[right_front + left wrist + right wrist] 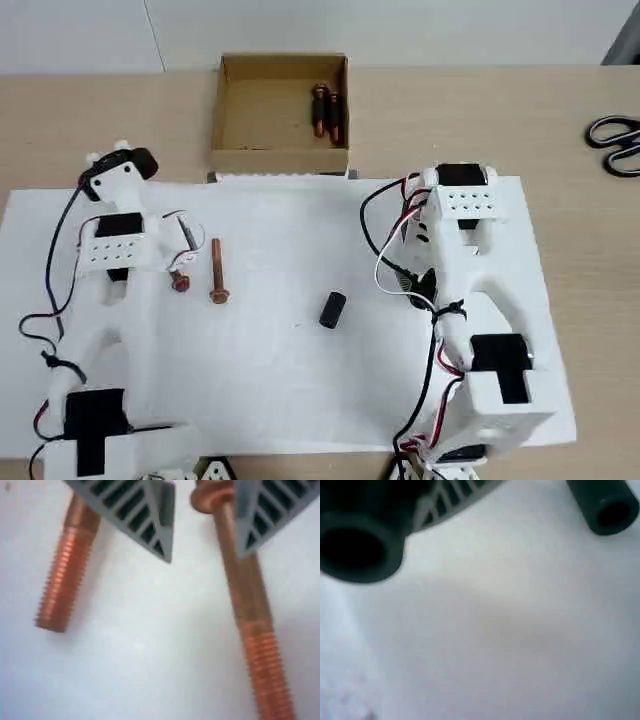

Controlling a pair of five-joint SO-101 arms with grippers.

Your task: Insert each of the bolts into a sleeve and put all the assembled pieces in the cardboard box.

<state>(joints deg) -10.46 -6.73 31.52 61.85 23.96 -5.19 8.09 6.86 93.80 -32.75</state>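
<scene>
Left tool (204, 555) hangs released over two bolts (250, 610) at the surface's (300, 400) 9 o'clock. Only the right fingertip sits above a bolt, so closing there could roll it away. Right tool (420, 285), at 3 o'clock, grasps a sleeve (355, 545); box (260, 110) sits at 12 o'clock.
</scene>
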